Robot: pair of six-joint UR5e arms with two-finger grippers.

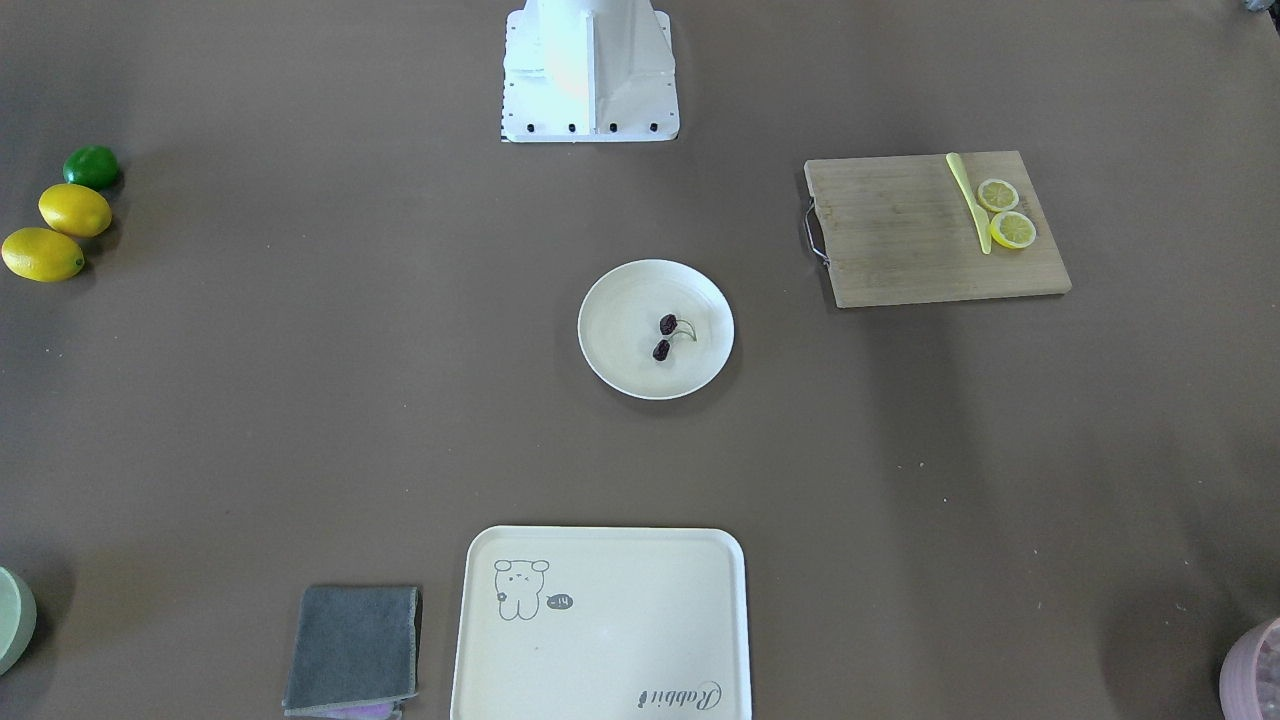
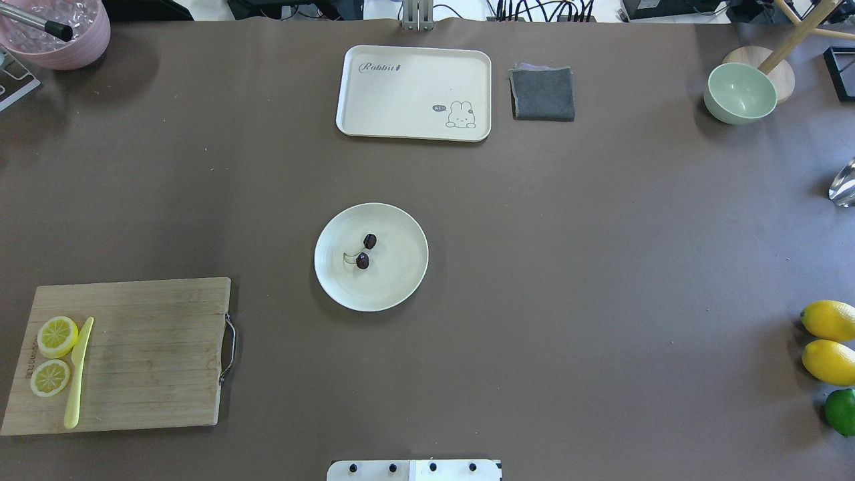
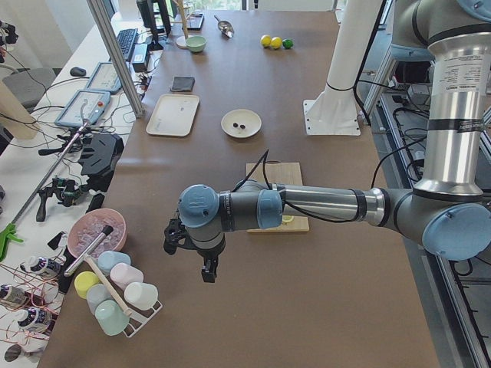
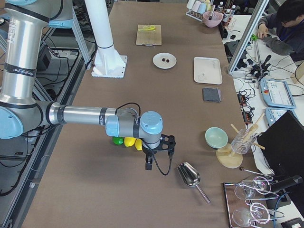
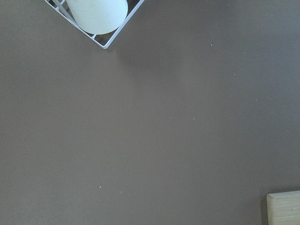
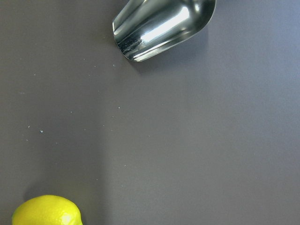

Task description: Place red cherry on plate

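- Red cherry (image 2: 365,250): the joined pair lies inside the plate (image 2: 401,284), near its middle, stems pointing towards the robot's left.
- The plate sits mid-table, between the robot's base and the rabbit tray (image 2: 407,100).
- The cutting board (image 2: 153,354) with lemon slices (image 2: 57,335) is well apart on the robot's left.
- Left gripper (image 3: 205,270) hangs over bare table near the cup rack (image 3: 123,303); I cannot tell how its jaws stand.
- Right gripper (image 4: 148,164) hangs by the metal scoop (image 4: 189,175), far from the plate; I cannot tell how its jaws stand either.
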